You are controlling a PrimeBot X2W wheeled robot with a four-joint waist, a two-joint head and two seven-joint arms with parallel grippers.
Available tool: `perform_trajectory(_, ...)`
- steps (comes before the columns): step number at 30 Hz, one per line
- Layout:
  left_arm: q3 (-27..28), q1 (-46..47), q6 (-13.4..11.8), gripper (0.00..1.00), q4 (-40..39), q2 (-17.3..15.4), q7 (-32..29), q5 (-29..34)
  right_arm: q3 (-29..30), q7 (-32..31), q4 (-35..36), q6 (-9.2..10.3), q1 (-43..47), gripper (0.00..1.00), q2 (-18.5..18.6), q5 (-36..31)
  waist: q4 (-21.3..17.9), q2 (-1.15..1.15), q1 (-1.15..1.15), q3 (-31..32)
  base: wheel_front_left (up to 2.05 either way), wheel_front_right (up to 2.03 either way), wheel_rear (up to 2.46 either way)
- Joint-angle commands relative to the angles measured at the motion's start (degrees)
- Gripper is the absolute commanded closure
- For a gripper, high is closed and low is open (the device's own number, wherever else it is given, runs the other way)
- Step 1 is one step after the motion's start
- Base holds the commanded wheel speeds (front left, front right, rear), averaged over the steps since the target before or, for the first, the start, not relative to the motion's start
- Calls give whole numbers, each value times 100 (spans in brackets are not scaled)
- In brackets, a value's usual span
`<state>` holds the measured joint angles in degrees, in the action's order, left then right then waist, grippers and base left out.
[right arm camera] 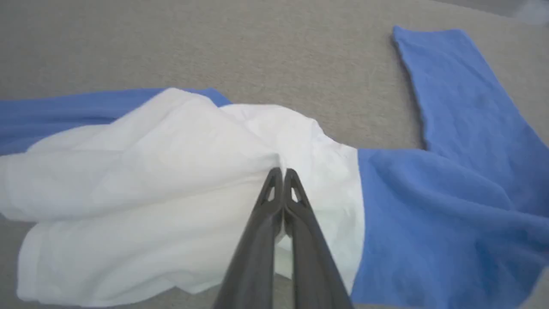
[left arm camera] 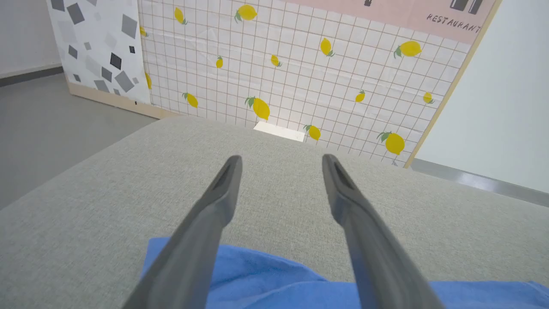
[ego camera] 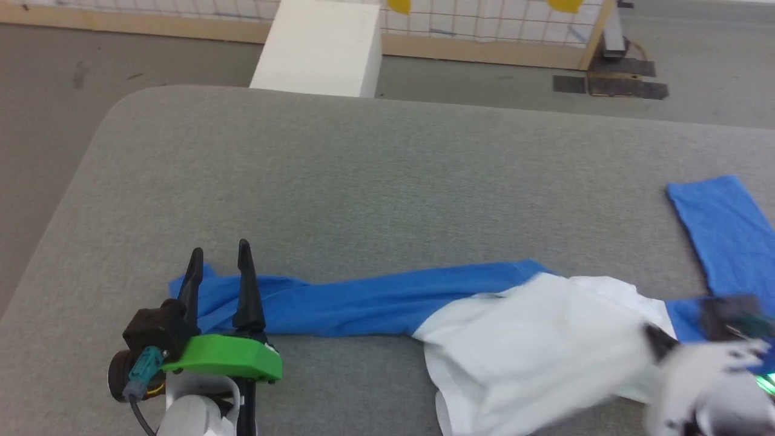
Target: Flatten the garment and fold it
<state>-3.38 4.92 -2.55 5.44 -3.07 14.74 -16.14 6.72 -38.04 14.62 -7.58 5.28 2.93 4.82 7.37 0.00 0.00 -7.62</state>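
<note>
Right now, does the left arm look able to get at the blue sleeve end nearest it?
Probably yes: the left gripper is open directly over the garment's blue sleeve, with nothing between them.

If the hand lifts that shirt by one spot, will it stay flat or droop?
Probably droop: the shirt lies in soft folds. It looks thin, so likely light. Where the right hand pinches it, cloth gathers, so the rest would likely trail.

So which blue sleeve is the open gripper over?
The long sleeve stretched leftward, its end under the left gripper; the other sleeve lies far right.
</note>
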Motion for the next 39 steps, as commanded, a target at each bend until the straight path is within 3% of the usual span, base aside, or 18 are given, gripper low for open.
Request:
perform_trajectory(1,12,-2,16,0,15,18,25,19,281,-9,134,9,280,100,1,190,-241,0,0,60,0,0,0)
perform_trajectory(5,48,22,63,0,40,18,26,47,1241,-203,220,9,890,100,-3,472,-545,0,0,25,0,0,0)
perform_trajectory(10,-21,92,101,0,109,19,26,83,2235,-199,-278,9,937,100,-4,383,-879,0,0,-9,0,0,0)
perform_trajectory(11,-47,96,111,0,136,19,26,84,2317,-120,-386,9,879,68,-4,404,-931,0,0,-13,0,0,0)
perform_trajectory(12,-75,117,144,0,196,19,26,91,2344,-21,-500,9,830,0,-4,394,-994,0,0,-20,0,0,0)
perform_trajectory(14,-156,170,211,0,295,19,26,123,2442,266,-642,9,691,0,-4,451,-1088,0,0,-35,0,0,0)
perform_trajectory(18,-593,344,382,0,510,19,-156,190,2420,1515,-675,9,244,0,-4,450,-1301,0,0,-98,0,0,0)
perform_trajectory(23,-1509,684,796,0,858,4,-1085,346,1978,2750,-666,9,-39,0,-4,336,-1450,0,0,-146,0,0,0)
perform_trajectory(31,-2259,878,913,0,1063,-287,-3197,374,1365,3048,-786,9,-121,0,-5,396,-1614,0,0,-125,0,0,0)
perform_trajectory(38,-2437,922,743,0,1087,-484,-4176,596,926,3014,-774,9,-135,0,-5,457,-1631,0,0,-141,0,0,0)
perform_trajectory(39,-2440,928,717,72,1096,-502,-4251,608,879,3007,-767,9,-145,0,-5,468,-1623,0,0,-150,0,0,0)
